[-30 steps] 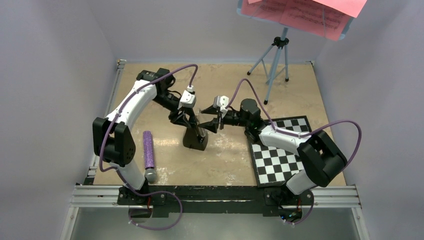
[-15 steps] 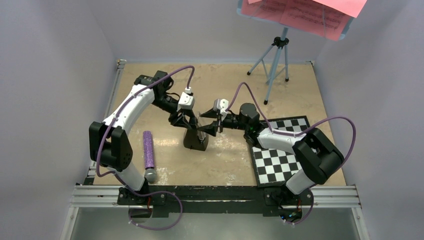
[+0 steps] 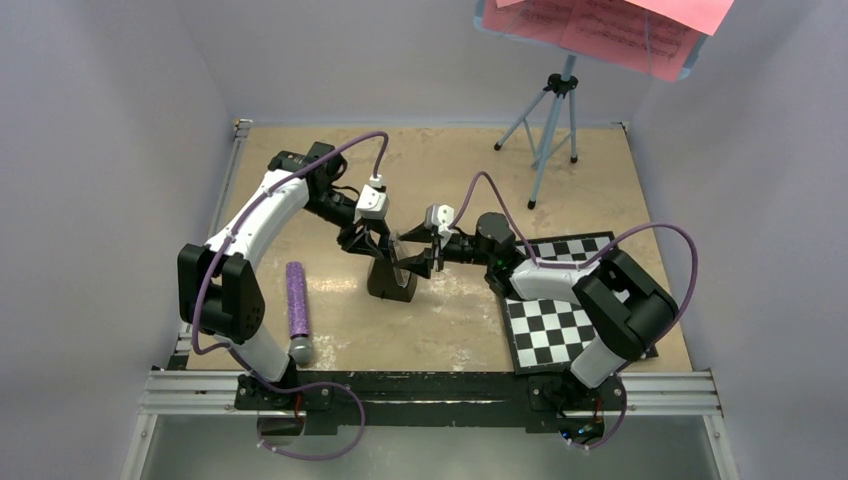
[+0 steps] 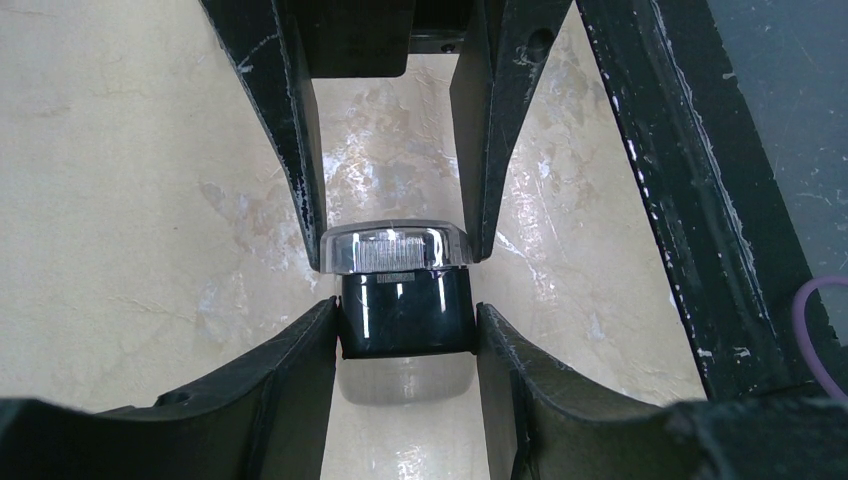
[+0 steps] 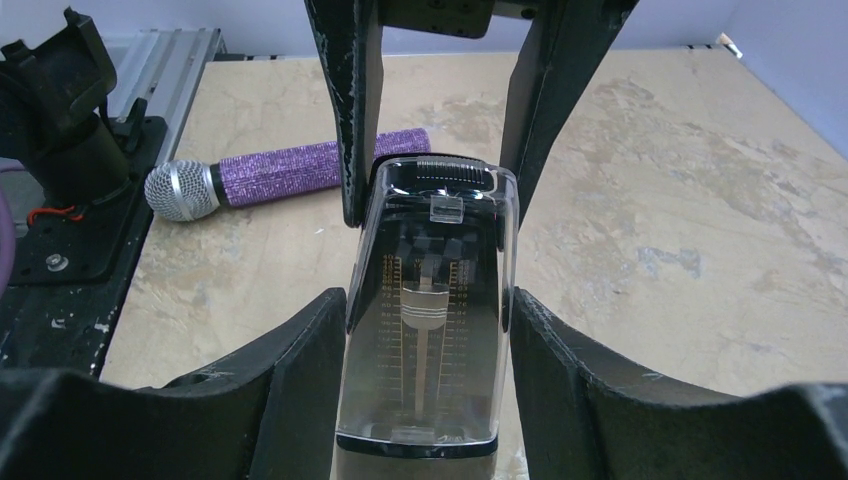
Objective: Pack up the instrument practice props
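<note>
Cover-fitting step: left gripper point(image 4: 405, 325) clamps the metronome point(image 3: 392, 284), right gripper point(image 5: 425, 335) pinches its clear cover point(image 5: 428, 250) — jaws part-closed on each; next, it likely needs pressing squarely home.

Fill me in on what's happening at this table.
Both arms are on the metronome at mid-table. The left gripper has its jaws clamped on the black body, the right gripper on the clear cover. The blue music stand with pink sheet-music pages stands untouched at the far right, and a purple microphone lies near the left arm.
</note>
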Controlling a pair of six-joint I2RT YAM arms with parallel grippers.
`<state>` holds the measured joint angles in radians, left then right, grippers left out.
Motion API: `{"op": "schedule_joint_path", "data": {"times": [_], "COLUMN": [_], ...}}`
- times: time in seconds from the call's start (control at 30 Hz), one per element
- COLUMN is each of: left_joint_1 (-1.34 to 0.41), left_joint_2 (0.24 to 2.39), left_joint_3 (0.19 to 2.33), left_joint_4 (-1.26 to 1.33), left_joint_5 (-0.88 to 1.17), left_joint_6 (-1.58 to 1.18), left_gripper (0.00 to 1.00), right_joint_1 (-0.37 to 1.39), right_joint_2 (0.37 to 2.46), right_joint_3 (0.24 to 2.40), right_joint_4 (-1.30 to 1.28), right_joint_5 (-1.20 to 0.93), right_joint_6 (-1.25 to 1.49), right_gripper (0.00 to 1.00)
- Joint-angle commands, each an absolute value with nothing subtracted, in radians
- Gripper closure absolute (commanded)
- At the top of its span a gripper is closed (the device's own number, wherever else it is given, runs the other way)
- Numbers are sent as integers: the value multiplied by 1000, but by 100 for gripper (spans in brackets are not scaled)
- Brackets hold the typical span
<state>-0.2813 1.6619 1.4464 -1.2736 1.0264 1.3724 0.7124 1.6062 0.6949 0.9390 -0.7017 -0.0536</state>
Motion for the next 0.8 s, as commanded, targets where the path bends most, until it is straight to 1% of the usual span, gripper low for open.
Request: {"op": "schedule_joint_path", "data": {"times": [0.0,0.4,0.53,0.77], "left_joint_1": [-291,-291,-291,-289], "left_joint_2": [1695,1707,1697,1694], "left_joint_3": [1410,1409,1396,1373], "left_joint_4": [-1346,-1346,-1327,-1303], "left_joint_5": [931,927,925,911], "left_joint_6": [1417,1428,1420,1420], "left_gripper": [100,100,100,100], "right_joint_1": [715,716,717,724], "right_joint_2": [1619,1645,1665,1683], "right_joint_3": [718,692,668,642], "right_joint_4": [1014,1034,1140,1243], "right_joint_5": [-716,-769,-725,-712], "right_joint_6": [-74,-72,-89,-64], "right_gripper": [100,100,100,100]}}
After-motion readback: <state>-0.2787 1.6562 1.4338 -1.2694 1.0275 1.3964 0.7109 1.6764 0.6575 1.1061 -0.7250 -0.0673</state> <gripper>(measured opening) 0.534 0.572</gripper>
